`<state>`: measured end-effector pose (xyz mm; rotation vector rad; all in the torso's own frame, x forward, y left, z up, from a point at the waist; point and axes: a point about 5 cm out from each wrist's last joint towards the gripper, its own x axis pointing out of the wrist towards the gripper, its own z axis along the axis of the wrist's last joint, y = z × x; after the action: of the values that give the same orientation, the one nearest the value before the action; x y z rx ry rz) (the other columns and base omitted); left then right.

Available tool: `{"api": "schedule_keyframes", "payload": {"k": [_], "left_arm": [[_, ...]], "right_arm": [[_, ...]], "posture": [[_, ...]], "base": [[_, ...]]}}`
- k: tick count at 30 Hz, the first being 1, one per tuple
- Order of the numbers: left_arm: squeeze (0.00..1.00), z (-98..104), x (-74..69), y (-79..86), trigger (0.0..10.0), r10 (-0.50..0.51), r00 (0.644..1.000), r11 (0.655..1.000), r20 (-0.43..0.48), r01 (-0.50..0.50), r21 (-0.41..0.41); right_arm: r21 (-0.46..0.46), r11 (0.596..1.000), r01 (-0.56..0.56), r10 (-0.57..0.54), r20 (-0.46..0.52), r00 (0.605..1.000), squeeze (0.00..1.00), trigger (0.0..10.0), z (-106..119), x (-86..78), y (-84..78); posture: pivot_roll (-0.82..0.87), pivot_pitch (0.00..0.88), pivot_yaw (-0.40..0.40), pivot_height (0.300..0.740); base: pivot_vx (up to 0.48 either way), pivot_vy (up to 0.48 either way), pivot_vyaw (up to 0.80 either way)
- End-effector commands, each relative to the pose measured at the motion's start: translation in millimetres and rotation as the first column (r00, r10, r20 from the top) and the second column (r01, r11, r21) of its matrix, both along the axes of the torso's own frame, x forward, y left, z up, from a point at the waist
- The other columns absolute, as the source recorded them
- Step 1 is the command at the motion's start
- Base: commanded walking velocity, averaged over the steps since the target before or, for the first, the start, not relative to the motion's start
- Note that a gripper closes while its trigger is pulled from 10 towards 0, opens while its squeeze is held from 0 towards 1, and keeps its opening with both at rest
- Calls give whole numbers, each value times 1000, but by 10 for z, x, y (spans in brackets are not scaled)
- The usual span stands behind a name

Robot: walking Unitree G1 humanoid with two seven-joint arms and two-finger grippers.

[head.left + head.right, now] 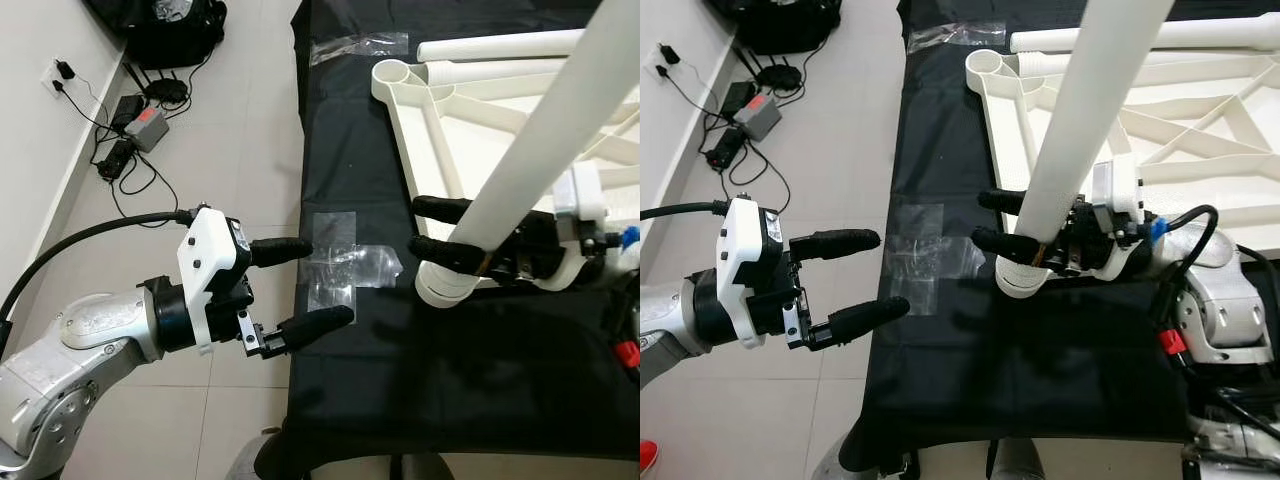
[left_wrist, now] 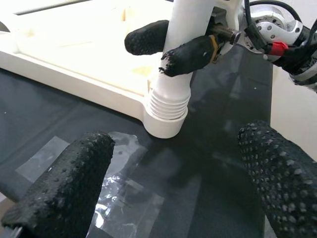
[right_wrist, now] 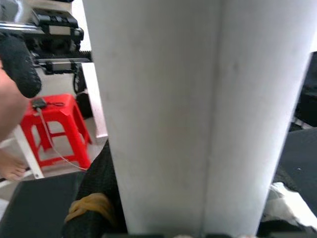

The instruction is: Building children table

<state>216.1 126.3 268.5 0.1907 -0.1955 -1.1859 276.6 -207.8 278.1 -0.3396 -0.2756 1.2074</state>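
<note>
the right tool [image 1: 998, 221] grips the tall white plastic leg [image 1: 1080, 130] seated upright in the white tabletop frame's [image 1: 1200, 130] corner socket, probably needing twisting home next, while the left tool [image 1: 305, 285] waits open alongside.

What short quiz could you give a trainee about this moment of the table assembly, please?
1. True or false: the right gripper has its jaws shut on the white table leg.
2. Which gripper has its jaws open: A) the left gripper, B) the right gripper?
3. Fill in: the leg's ribbed end sits in a corner socket of the white ____.

Key: 1 true; 2 A; 3 tabletop frame.
</note>
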Motion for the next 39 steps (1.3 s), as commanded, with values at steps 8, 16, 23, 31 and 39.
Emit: {"api": "schedule_keyframes", "payload": {"k": [8,16,23,31,39], "left_arm": [[0,-31,-30,-24,10000,-20,1000,1000,-12,20,12],[0,-39,-26,-27,10000,-20,1000,1000,-11,20,8],[0,-45,-20,-40,10000,-22,1000,1000,-7,22,6],[0,-27,-2,-42,10000,-18,1000,1000,8,18,0],[0,74,62,-7,10000,7,999,1000,46,-6,-23]], "right_arm": [[29,980,199,-195,-109,975,0,10000,-319,57,58],[56,921,385,-377,-125,918,0,10000,-454,-1,161],[81,879,469,-458,-128,880,0,10000,-530,-62,254],[76,780,621,-609,-136,781,0,10000,-616,-83,367],[97,635,767,-752,-153,642,0,10000,-638,-101,468]], "posture": [[99,390,83,740],[88,381,78,740],[77,373,76,740],[73,361,73,740],[67,354,73,740]], "base": [[0,0,0],[0,0,0],[0,0,0],[0,0,0],[0,0,0]]}}
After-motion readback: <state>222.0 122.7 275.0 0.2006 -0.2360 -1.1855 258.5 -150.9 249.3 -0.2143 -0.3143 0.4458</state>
